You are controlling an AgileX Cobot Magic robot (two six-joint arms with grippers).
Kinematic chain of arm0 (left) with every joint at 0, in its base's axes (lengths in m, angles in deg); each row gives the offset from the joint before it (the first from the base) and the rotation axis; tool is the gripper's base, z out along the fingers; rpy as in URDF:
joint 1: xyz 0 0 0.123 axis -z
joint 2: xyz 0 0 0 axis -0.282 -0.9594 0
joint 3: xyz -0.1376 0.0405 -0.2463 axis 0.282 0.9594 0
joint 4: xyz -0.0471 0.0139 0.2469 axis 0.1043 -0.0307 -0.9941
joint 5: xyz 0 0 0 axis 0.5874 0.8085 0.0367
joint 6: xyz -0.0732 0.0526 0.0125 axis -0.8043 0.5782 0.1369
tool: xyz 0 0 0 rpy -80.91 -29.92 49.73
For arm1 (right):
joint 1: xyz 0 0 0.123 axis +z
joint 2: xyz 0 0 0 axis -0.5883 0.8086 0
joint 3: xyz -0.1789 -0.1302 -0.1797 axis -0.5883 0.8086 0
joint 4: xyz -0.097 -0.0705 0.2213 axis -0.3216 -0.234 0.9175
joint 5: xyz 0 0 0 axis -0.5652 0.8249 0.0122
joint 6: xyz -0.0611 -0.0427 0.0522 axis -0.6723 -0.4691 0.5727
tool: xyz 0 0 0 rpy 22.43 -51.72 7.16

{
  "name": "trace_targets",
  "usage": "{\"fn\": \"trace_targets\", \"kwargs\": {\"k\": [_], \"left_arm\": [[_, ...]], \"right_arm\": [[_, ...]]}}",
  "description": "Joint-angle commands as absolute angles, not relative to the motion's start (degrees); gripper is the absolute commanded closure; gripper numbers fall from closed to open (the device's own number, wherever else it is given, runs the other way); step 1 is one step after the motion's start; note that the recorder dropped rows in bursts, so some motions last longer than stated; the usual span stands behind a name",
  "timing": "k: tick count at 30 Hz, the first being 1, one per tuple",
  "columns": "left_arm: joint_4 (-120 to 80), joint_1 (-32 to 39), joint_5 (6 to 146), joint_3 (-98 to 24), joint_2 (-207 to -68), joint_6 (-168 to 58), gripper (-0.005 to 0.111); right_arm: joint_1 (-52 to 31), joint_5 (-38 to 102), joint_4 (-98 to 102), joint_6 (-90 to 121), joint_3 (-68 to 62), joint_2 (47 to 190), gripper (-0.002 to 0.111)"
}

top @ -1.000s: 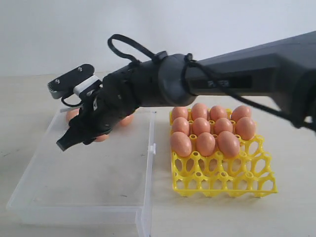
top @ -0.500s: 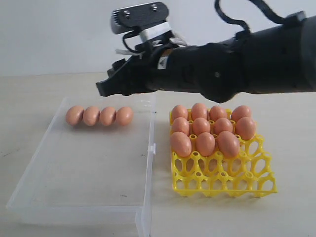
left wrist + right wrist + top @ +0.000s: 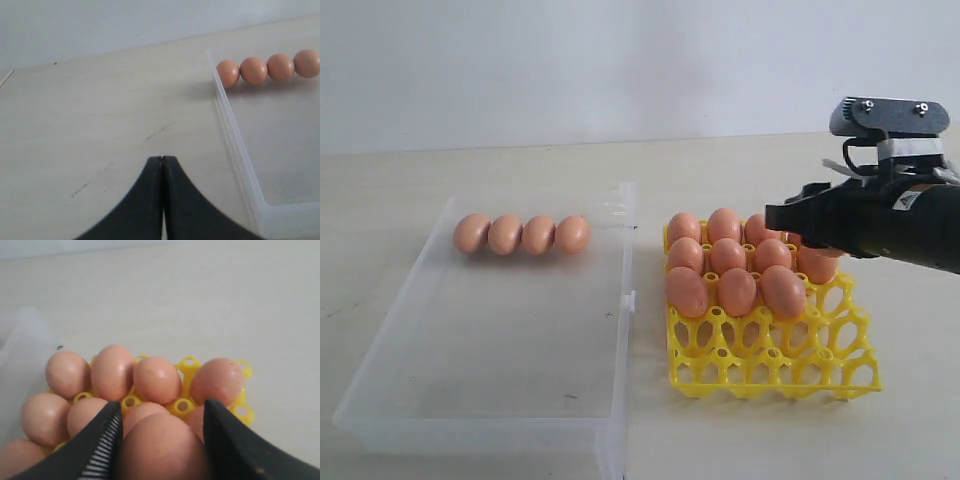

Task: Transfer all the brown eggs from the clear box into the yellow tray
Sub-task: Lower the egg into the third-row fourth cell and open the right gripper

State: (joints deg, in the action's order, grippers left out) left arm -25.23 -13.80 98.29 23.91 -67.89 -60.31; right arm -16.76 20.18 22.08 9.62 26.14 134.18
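Note:
My right gripper (image 3: 162, 407) is shut on a brown egg (image 3: 162, 450), held just above the yellow tray (image 3: 189, 362), whose back rows hold several eggs (image 3: 112, 371). In the exterior view that gripper (image 3: 782, 220) hovers over the yellow tray's (image 3: 770, 365) far right part, and the held egg is hidden by the fingers. Several eggs (image 3: 735, 270) fill the tray's back three rows; the front cells are bare. A row of several brown eggs (image 3: 522, 234) lies at the back of the clear box (image 3: 470, 430). My left gripper (image 3: 162, 159) is shut and holds nothing, over bare table beside the box (image 3: 235, 135).
The box's small side clip (image 3: 630, 299) faces the tray across a narrow gap. The light wooden table (image 3: 380, 200) runs around both, with a pale wall behind. The same row of eggs (image 3: 254, 70) shows in the left wrist view.
My right arm has swung from the clear box, up and across to the right, and now hangs over the yellow tray with an egg. The row of eggs left in the box is uncovered.

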Motion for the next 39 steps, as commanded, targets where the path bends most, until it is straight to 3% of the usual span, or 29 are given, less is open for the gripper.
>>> {"fn": "trace_targets", "kwargs": {"k": [1,6,14,39], "left_arm": [[-25.17,-13.52,97.94,23.68,-67.57,-60.56,0.107],[-25.17,-13.52,97.94,23.68,-67.57,-60.56,0.107],[-25.17,-13.52,97.94,23.68,-67.57,-60.56,0.107],[-25.17,-13.52,97.94,23.68,-67.57,-60.56,0.107]], "right_arm": [[-19.82,23.00,22.18,9.26,26.49,134.08,0.108],[-19.82,21.88,22.18,8.37,26.93,134.08,0.108],[-19.82,-0.81,21.23,11.57,37.45,134.32,0.108],[-19.71,3.35,9.24,20.64,34.17,143.72,0.108]]}}
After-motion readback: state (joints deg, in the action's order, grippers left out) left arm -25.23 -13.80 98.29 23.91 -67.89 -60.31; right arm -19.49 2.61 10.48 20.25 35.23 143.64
